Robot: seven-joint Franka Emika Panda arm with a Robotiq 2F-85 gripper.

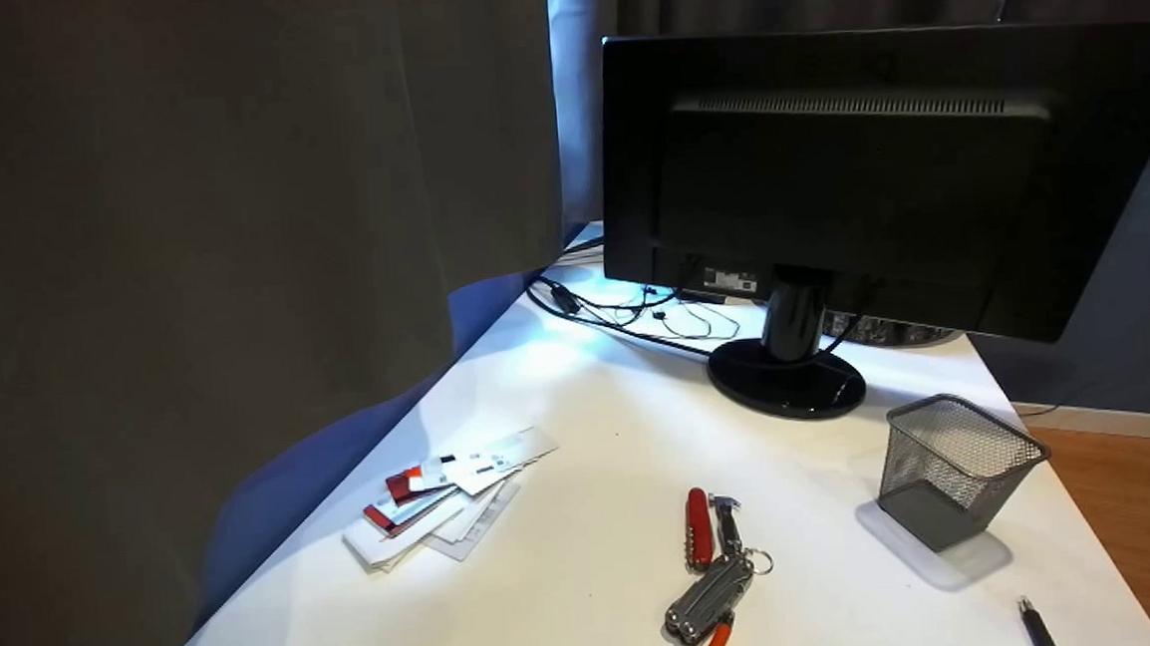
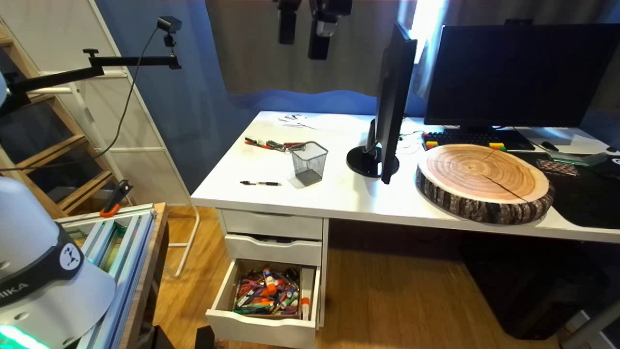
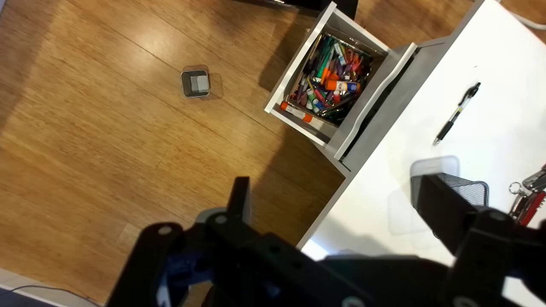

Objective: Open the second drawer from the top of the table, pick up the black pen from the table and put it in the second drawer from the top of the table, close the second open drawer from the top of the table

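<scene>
The black pen (image 2: 260, 183) lies flat on the white table (image 2: 339, 201), near the edge above the drawers; the wrist view also shows the pen (image 3: 456, 114). Below the shut top drawer (image 2: 273, 224), the second drawer (image 2: 273, 251) stands slightly out, a narrow dark gap along its upper edge. The lower drawer (image 2: 261, 325) is pulled far out and full of pens and markers. My gripper (image 2: 302, 48) hangs high above the table, jaws wide apart. Nothing is between the fingertips of the gripper (image 3: 337, 178) in the wrist view.
A grey mesh cup (image 2: 309, 165) stands beside the pen. Red-handled tools (image 1: 705, 565), papers (image 1: 451, 495) and a monitor (image 1: 788, 380) are on the table. A wood slab (image 2: 484, 179) sits further along. On the floor is a small square container (image 3: 195, 84).
</scene>
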